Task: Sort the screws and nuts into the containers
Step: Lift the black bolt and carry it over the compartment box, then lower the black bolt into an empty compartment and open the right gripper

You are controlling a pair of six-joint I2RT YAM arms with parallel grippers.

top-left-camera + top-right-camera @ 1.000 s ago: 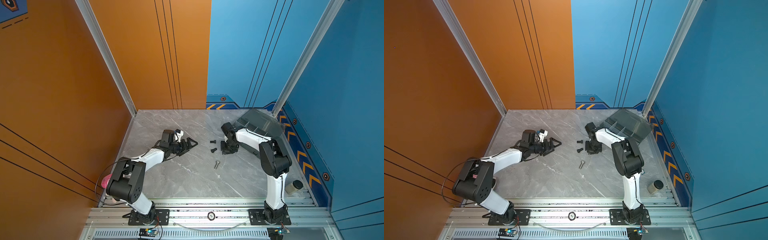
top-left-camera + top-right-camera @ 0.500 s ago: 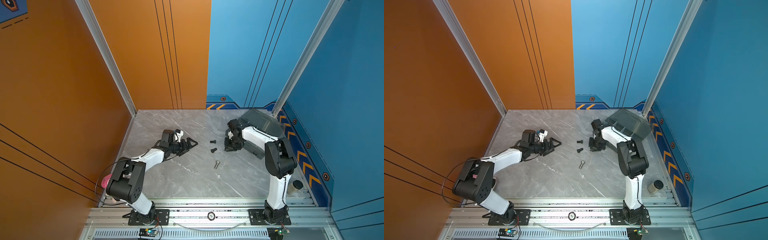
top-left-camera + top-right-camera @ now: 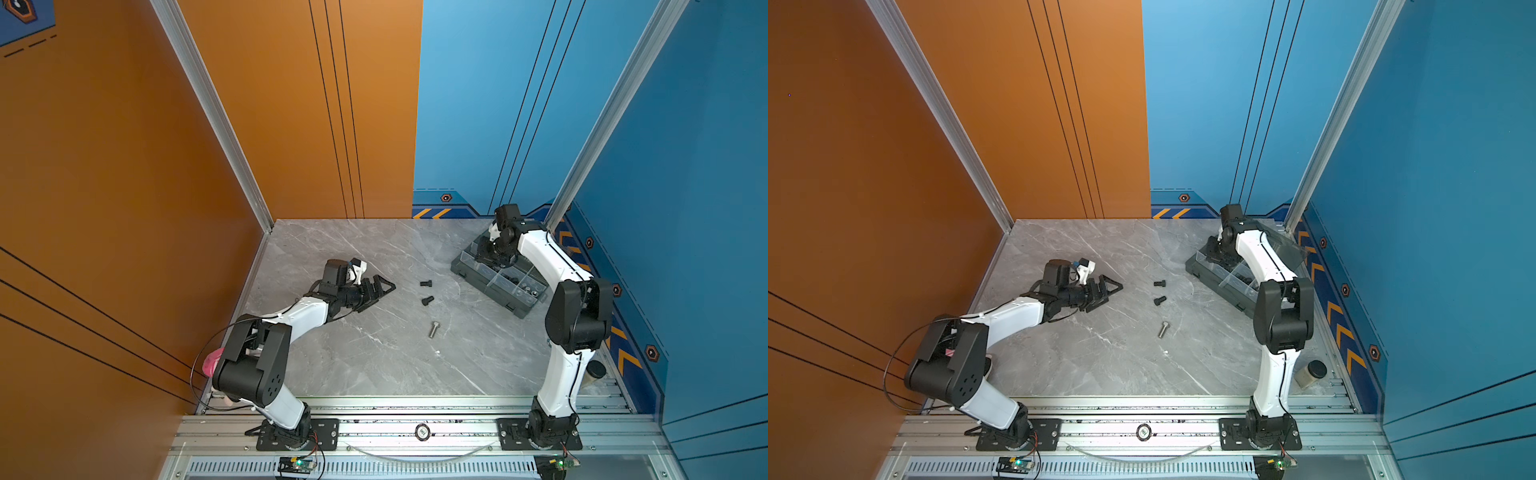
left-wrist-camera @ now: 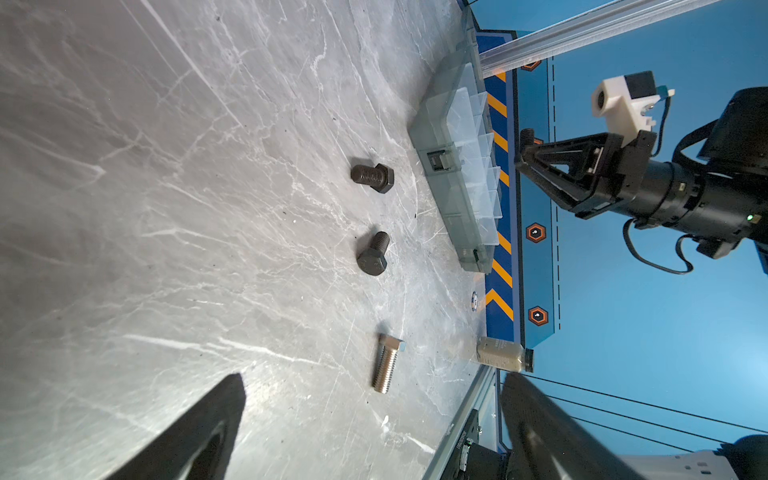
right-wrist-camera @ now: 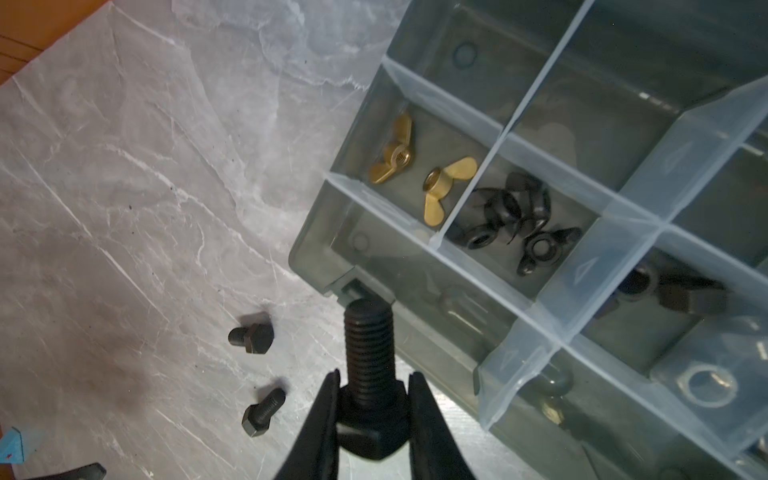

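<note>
- Black stubby hex-head bolt [image 5: 369,361]: clenched by its head in the right jaws, shank jutting past their tips.
- Smoky-grey translucent plastic organiser box [image 5: 318,241]: just beyond those jaws.
- Left jaws: spread, empty; two loose black bolts [image 4: 372,178] ahead on grey marble counter [image 4: 166,208].

Nothing is showing clearly enough to be read as a word or number. In both top views, orange chevron markings [image 3: 432,213] and small hexagon emblems [image 3: 446,198] are running along the dark blue wall band [image 3: 465,208]. In the left wrist view, tiny print [image 4: 460,445] is showing by the frame rail, too small to read. Faint stamping is showing on the head of a black screw [image 4: 372,253] lying on the table [image 4: 166,208], and it is illegible.
</note>
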